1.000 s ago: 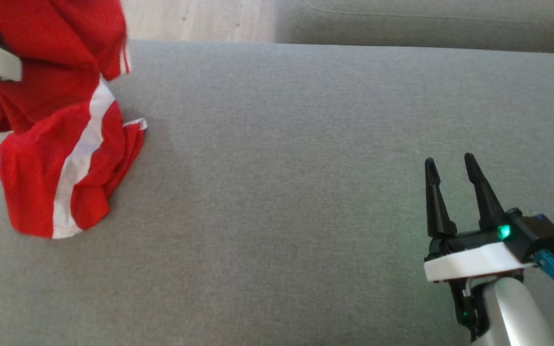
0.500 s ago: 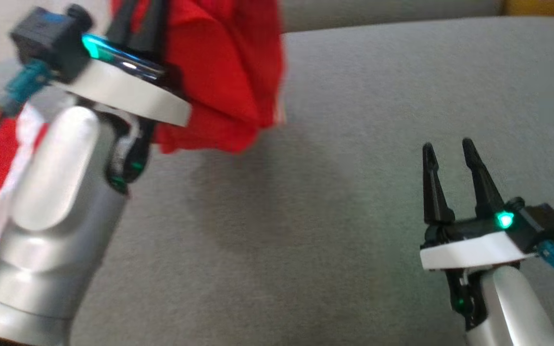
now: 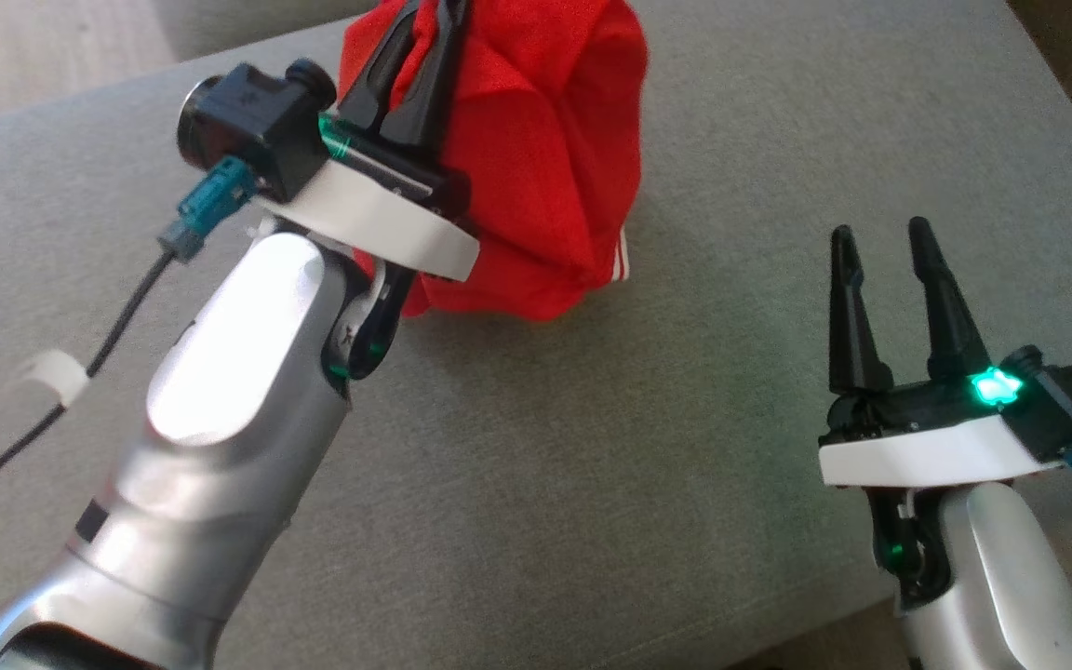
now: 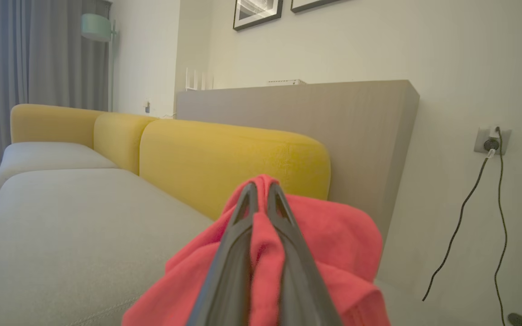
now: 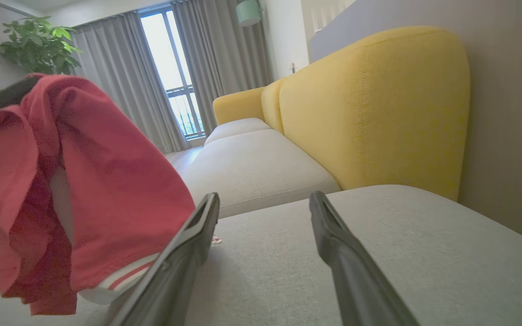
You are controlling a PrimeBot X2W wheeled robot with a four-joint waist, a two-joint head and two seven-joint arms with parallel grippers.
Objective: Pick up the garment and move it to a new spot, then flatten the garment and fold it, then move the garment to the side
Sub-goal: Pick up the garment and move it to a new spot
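Garment (image 3: pixel 536 140), soft red fabric with white stripes, hangs bunched, pinched between left fingers (image 3: pixel 392 51) over grey sofa cushion (image 3: pixel 592 447). Right fingers (image 3: pixel 944 307) spread, empty, well aside. Probably light and limp; hem corners look best for spreading.

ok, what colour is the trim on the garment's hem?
White with thin red stripes; the garment itself is red. Clearest in the right wrist view.
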